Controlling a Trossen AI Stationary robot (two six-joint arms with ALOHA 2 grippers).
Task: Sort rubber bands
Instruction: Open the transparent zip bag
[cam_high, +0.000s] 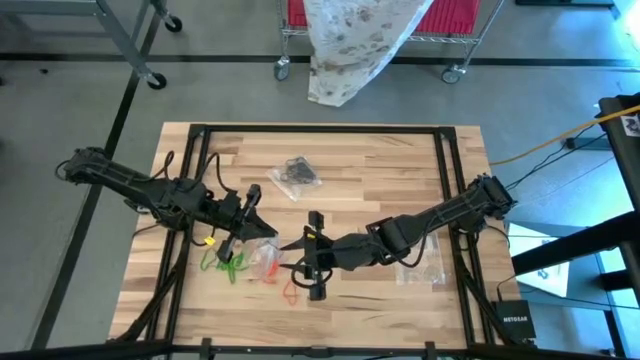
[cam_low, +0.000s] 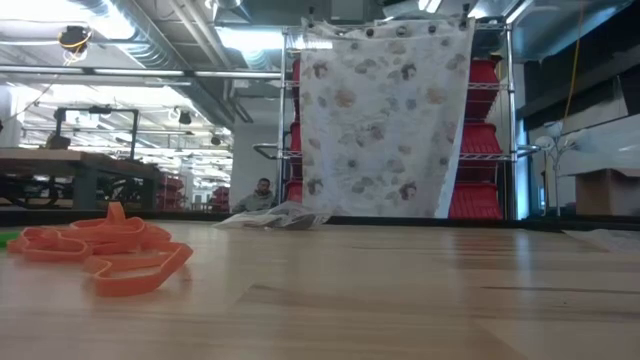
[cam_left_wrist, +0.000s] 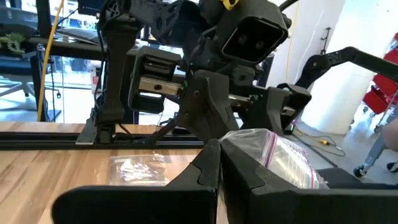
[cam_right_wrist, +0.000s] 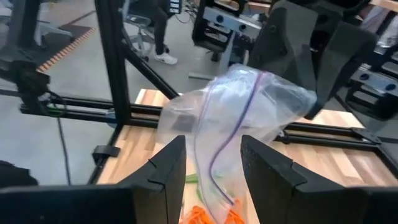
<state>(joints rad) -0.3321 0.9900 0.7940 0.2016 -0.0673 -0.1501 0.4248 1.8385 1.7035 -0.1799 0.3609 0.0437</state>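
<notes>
Loose rubber bands lie on the wooden table near its front: green ones (cam_high: 225, 265) and orange ones (cam_high: 290, 290) (cam_low: 105, 250). A clear zip bag (cam_high: 264, 256) (cam_right_wrist: 249, 106) hangs between my two grippers above them. My left gripper (cam_high: 268, 230) (cam_left_wrist: 219, 155) is shut on it. My right gripper (cam_high: 290, 245) (cam_right_wrist: 212, 168) faces the left one with its fingers apart, and the bag's hanging part passes between them. Orange bands (cam_right_wrist: 208, 214) show at the bag's lower end; whether they are inside it I cannot tell. My left gripper pinches the clear bag's upper part (cam_left_wrist: 252, 142) between its two shut fingers, which come at it level from the table's left side. The bag hangs below them, crumpled and slack. My right gripper's fingers (cam_right_wrist: 171, 162) stand on either side of the bag's hanging film (cam_right_wrist: 214, 149); whether they touch it I cannot tell.
A clear bag holding black bands (cam_high: 296, 175) lies at the table's far middle. Another clear bag (cam_high: 420, 270) (cam_left_wrist: 140, 169) lies at the near right. Black frame rails (cam_high: 450, 200) run along the table's sides. A cloth-covered wire cart (cam_low: 385, 120) stands beyond the far edge.
</notes>
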